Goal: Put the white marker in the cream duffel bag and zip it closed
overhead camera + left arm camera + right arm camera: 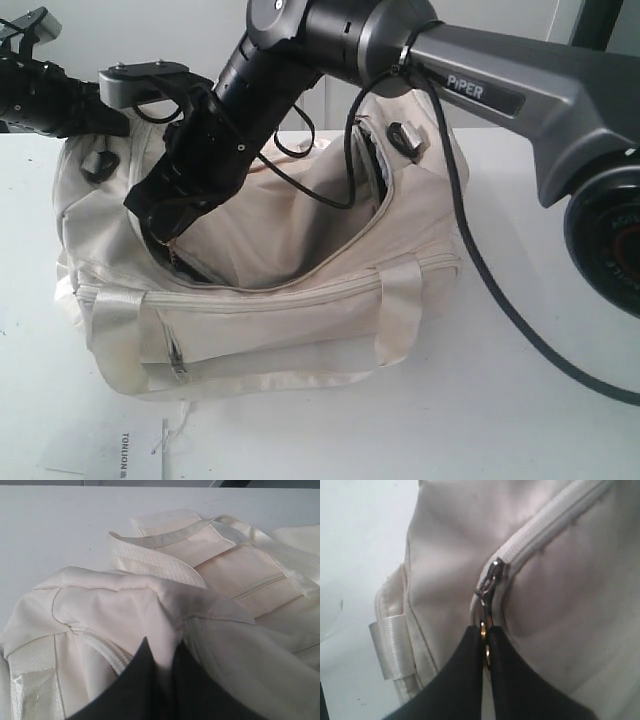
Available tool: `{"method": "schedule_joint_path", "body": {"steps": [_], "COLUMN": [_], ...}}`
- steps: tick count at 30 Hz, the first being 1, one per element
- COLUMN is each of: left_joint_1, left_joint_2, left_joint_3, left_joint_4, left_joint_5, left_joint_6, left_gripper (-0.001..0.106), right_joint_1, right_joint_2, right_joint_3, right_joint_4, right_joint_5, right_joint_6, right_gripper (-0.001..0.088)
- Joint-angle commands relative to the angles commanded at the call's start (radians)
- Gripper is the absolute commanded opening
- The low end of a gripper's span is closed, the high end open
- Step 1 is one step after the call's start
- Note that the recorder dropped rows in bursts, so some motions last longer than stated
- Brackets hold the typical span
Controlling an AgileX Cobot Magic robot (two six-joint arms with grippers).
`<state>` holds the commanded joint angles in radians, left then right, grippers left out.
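The cream duffel bag [300,320] lies on the white table with its curved top flap open, showing a dark gap inside. My right gripper [485,632] has reached across to the bag's left end and is shut on the metal zipper pull [486,615], just below the slider [493,572]. In the exterior view that right gripper [172,240] sits at the left end of the open zip. My left gripper [162,652] is shut on a fold of the bag's cream fabric [125,605] near a webbing handle [160,562]. The white marker is out of view.
The right arm's black cable [470,250] loops over the bag and trails across the table [560,430]. A paper tag [125,450] lies by the front edge. The left arm [45,100] comes in from the far left. A front pocket zip [178,360] faces the camera.
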<state>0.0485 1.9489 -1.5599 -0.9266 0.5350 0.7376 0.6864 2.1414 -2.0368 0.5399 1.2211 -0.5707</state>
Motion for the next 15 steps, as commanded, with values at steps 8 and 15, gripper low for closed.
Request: {"method": "schedule_joint_path", "body": {"steps": [8, 15], "left_joint_1": [0.000, 0.000], "left_joint_2": [0.000, 0.000], "left_joint_3": [0.000, 0.000], "left_joint_4": [0.000, 0.000], "left_joint_5": [-0.004, -0.018], "left_joint_6": [0.000, 0.000], "left_gripper": [0.000, 0.000], "right_joint_1": [0.000, 0.002], "right_joint_2": [-0.004, -0.004], "right_joint_3": [0.005, 0.036], "right_joint_4": [0.000, 0.002], "right_joint_5": [0.000, 0.000], "right_joint_6": [0.002, 0.004], "right_gripper": [0.0000, 0.0000]}}
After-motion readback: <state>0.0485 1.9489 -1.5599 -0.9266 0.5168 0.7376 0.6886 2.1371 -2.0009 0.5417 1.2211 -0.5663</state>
